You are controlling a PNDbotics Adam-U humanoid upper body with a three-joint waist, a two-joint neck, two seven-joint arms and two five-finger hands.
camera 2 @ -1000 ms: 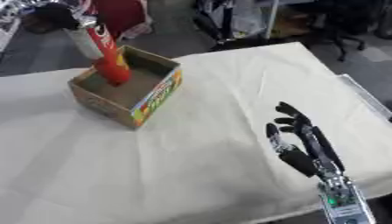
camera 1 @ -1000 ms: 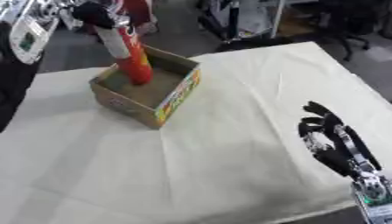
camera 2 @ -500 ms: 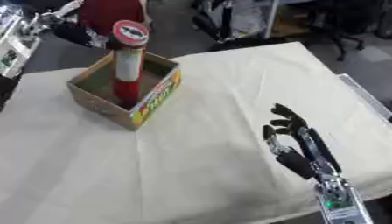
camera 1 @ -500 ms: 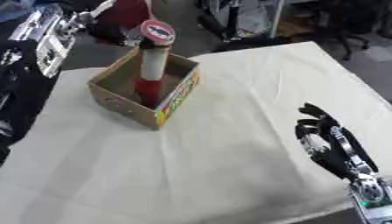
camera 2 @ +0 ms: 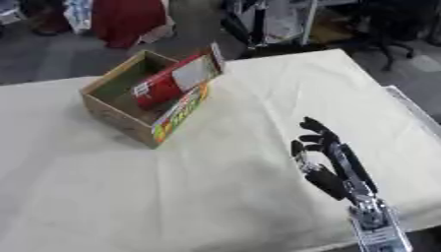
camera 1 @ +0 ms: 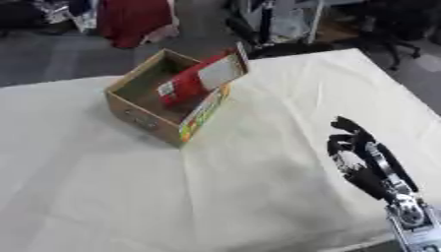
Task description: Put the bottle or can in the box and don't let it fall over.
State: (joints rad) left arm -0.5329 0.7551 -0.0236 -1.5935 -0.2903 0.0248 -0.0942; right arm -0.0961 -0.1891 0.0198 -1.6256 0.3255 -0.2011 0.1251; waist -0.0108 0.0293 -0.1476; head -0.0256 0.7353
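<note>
**Operator:** Report the hand status.

**Technician:** The right hand (camera 2: 326, 160) hovers idle above the table (camera 1: 258, 197) near the lower right corner, fingers relaxed and spread, holding nothing. The left hand appears in no view.

**Operator:** List the items, largest first.

**Technician:** The table, covered in a cream cloth. Next, the cardboard box (camera 1: 146, 115), open at the top, well apart from the right hand at upper left. Last, the red can (camera 1: 200, 78), a long tube with a white label panel.

**Operator:** Where is the can, and how does it point?

**Technician:** It is inside the box but not upright. It leans steeply, lower end down in the box, upper end propped on the right-hand box wall and projecting past the rim. The long axis runs from lower left to upper right.

**Operator:** Handling notes?

**Technician:** Judged from its shape, the tube is stiff, light and probably smooth, and being tall and narrow it tips easily. Take hold at mid-body, around the label, with fingers and thumb on opposite sides. Raise the upper end until the axis is vertical. Confirm the base sits flat on the box floor before release.
</note>
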